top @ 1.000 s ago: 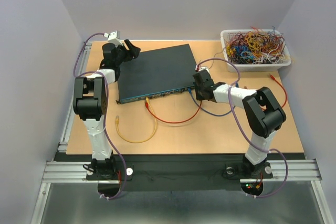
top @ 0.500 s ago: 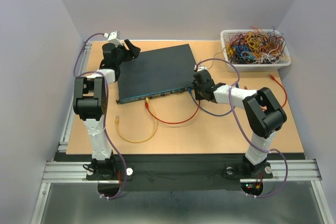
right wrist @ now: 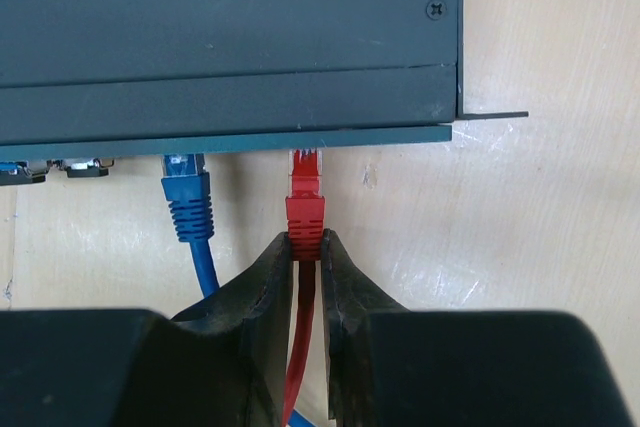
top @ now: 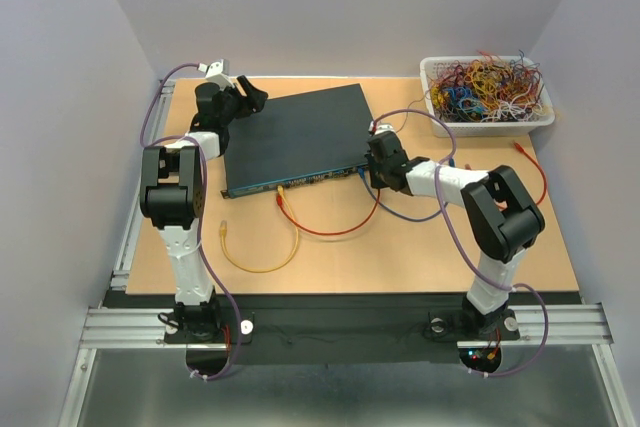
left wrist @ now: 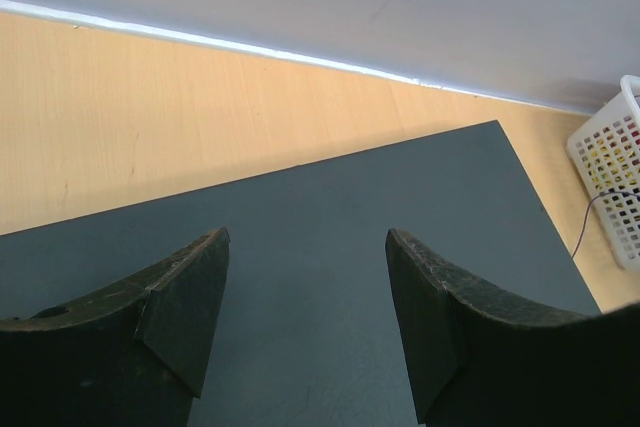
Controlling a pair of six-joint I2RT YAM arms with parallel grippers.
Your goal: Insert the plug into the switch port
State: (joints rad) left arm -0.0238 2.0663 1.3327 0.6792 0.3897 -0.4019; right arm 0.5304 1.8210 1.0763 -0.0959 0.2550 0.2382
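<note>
1. Two arms are on this rig, but only one is working. My right end effector [right wrist: 307, 240] is clamped on the ribbed boot of the red moulded network plug [right wrist: 305, 195]. The thin red cable [right wrist: 297, 347] trails back between the fingers toward 6 o'clock.
2. In the right wrist view, the plug lies dead ahead of that end effector at 12 o'clock. Its long axis runs 6 to 12, square to the narrow front face of the big flat dark teal rectangular box [right wrist: 220, 37].
3. The switch port [right wrist: 307, 154] it points at is the last in the row, toward the box's 3 o'clock end. The plug's nose sits at the lip of the face. The overhang hides the socket, so I cannot tell whether the plug is seated or only at the mouth.
4. A blue ribbed plug [right wrist: 187, 197] sits at the neighbouring port, at 9 o'clock of the red one, near it but apart.
5. My left end effector [left wrist: 307, 242] has its jaws apart and holds nothing. It hangs over the box's top near the 10 o'clock corner, well apart from the ports, so the right arm is clearly the nearer.
6. I judge the next move to be a straight push toward 12 o'clock. Any yaw could catch the plug on the port wall, and the box might slide on the pale wooden worktop [top: 400, 247].
</note>
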